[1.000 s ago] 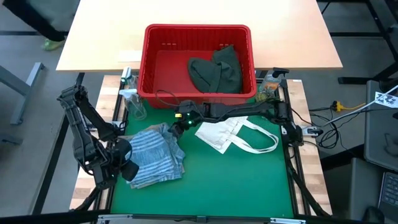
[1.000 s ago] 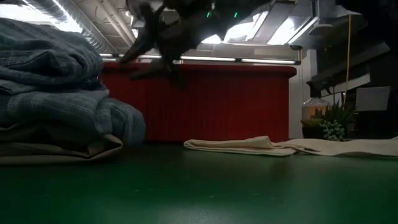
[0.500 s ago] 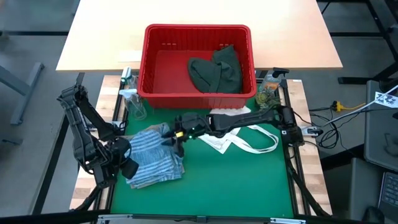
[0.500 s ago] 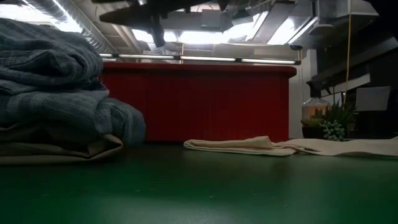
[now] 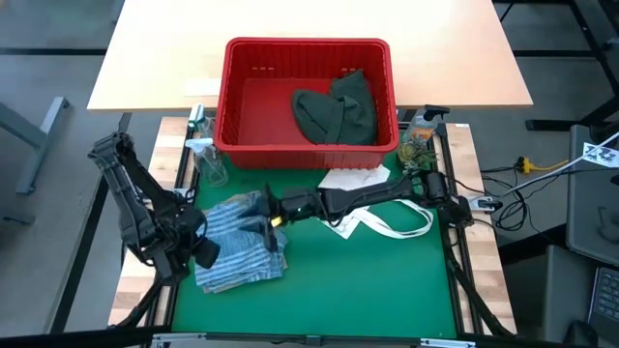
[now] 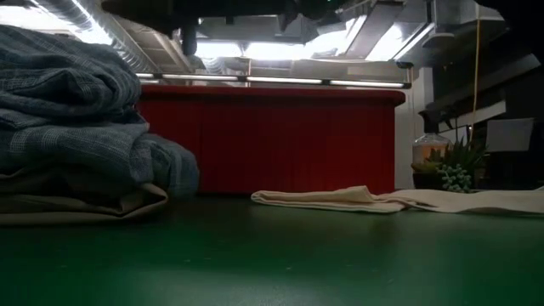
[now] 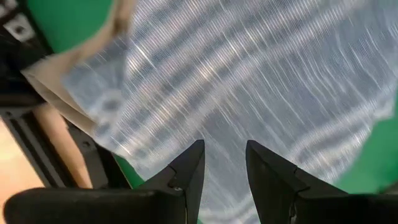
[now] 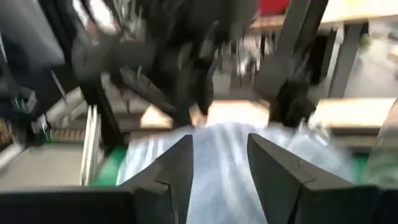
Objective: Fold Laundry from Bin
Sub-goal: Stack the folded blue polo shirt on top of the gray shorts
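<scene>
Since the earlier frame, right arm rose and turned at the right edge of the striped shirt (image 5: pixel 237 253). Shirt lies folded on a tan garment (image 6: pixel 76 202), at the left of the green bench (image 5: pixel 368 290). Right gripper (image 5: pixel 272 235) hovers at its right edge, fingers parted, grasping nothing. Left gripper (image 5: pixel 199 253) sits at its left edge, fingers (image 7: pixel 186 171) parted over the stripes, holding nothing visible. Dark green garment (image 5: pixel 337 108) remains in the bin (image 5: pixel 308 48). Risk: both grippers crowd one small stack; a pinch may snag the tan layer and undo the fold, or the arms may collide.
</scene>
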Controlling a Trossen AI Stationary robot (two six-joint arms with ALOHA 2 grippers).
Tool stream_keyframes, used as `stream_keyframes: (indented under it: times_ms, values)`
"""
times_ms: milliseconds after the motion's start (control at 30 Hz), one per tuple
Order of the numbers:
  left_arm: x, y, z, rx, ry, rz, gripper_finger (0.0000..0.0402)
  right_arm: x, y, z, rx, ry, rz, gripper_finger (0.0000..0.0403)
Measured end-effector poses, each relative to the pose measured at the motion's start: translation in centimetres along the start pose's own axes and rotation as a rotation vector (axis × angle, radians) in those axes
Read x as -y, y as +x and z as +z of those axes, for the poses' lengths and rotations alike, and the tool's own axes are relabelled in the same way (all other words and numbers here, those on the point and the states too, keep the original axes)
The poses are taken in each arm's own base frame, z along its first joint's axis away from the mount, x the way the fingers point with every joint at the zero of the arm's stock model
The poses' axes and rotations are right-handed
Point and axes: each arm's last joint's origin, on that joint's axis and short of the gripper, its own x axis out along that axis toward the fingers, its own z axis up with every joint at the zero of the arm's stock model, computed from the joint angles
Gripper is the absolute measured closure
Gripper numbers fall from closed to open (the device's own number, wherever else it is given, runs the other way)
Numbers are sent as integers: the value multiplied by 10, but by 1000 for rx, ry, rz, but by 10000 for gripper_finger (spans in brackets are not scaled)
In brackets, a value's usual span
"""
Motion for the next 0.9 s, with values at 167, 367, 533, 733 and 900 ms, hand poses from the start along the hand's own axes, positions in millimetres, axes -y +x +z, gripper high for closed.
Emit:
stream_keyframes:
  times_ms: [167, 367, 533, 733, 900]
  values:
    - [-1, 3, 12, 39, -32, 64, 290, 5, 11, -38, -148, 8, -16, 253]
    - [0, 5, 19, 56, -62, 94, 290, 21, 15, -81, -362, 24, -144, 253]
    - [-1, 12, 21, 70, -75, 122, 290, 29, 14, -86, -393, 21, -208, 253]
    - [-4, 29, 21, 89, -80, 199, 290, 27, 13, -79, -365, 21, -192, 253]
    - [-8, 45, 18, 62, -88, 291, 290, 22, 5, -50, -296, 21, -159, 253]
